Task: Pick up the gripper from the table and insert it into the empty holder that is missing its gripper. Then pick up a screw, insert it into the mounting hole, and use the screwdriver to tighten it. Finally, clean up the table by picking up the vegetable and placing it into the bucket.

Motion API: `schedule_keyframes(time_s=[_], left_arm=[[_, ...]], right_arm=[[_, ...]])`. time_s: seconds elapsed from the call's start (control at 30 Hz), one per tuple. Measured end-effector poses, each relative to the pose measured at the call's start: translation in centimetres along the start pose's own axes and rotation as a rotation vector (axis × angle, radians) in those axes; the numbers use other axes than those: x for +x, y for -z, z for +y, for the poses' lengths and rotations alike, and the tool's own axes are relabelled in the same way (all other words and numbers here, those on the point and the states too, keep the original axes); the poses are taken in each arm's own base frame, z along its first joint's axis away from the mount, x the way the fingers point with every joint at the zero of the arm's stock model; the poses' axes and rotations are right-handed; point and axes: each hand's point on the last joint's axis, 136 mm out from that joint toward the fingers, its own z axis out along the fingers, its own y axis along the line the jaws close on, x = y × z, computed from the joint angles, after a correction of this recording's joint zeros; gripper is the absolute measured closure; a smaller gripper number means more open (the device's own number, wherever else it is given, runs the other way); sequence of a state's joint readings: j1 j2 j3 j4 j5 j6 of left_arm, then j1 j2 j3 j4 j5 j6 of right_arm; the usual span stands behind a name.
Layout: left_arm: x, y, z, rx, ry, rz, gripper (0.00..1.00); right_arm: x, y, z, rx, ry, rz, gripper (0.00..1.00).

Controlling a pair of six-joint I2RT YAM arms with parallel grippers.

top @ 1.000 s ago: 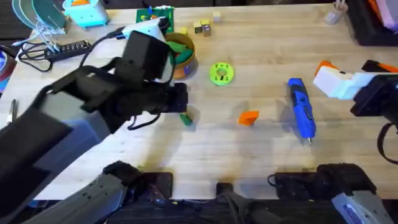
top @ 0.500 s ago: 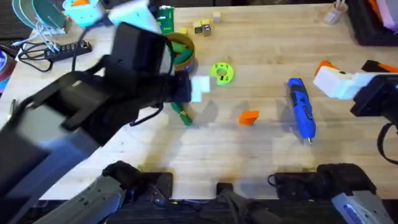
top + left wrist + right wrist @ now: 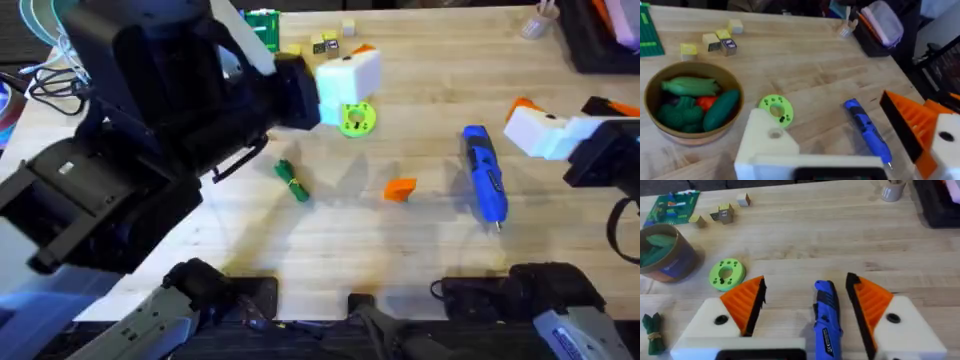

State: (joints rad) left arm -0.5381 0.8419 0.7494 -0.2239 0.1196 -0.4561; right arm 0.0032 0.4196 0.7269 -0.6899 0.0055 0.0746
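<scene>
The loose orange gripper (image 3: 400, 188) lies mid-table. My left gripper (image 3: 345, 72) (image 3: 822, 107) is open and raised above the lime disc, empty. One of its fingers is the plain white holder (image 3: 767, 142) with a mounting hole; the other carries an orange tip. The blue screwdriver (image 3: 485, 172) (image 3: 867, 135) (image 3: 826, 315) lies to the right, just below my right gripper (image 3: 527, 118) (image 3: 805, 282), which is open with both orange pads present. The dark green vegetable (image 3: 292, 181) (image 3: 652, 327) lies left of centre. The bucket (image 3: 690, 137) (image 3: 670, 260) holds green toy vegetables.
A lime-green disc (image 3: 356, 118) (image 3: 726, 273) sits near the bucket. Small wooden blocks (image 3: 325, 42) and a green board (image 3: 262, 22) are at the back. Cables and a power strip lie at far left. A cup (image 3: 891, 190) and a dark tray stand back right.
My left arm has risen and swung from over the vegetable toward the back right, ending above the disc. The vegetable is uncovered now. The right arm has not moved.
</scene>
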Motion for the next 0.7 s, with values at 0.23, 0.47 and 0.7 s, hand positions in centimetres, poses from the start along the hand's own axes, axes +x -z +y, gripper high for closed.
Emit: schedule_keyframes(time_s=[0.23, 0.47, 0.7], left_arm=[[0.7, 0.0, 0.3, -0.013, -0.011, 0.027, 0.006], [-0.7, 0.0, -0.4, 0.011, -0.237, -0.031, 0.007], [-0.7, 0.5, -1.2, 0.058, -0.476, -0.054, 0.009]], right_arm=[[0.0, 0.0, 0.0, 0.0, 0.0, 0.0, 0.019], [0.0, 0.0, 0.0, 0.0, 0.0, 0.001, 0.02], [0.0, 0.0, 0.0, 0.0, 0.0, 0.001, 0.019]])
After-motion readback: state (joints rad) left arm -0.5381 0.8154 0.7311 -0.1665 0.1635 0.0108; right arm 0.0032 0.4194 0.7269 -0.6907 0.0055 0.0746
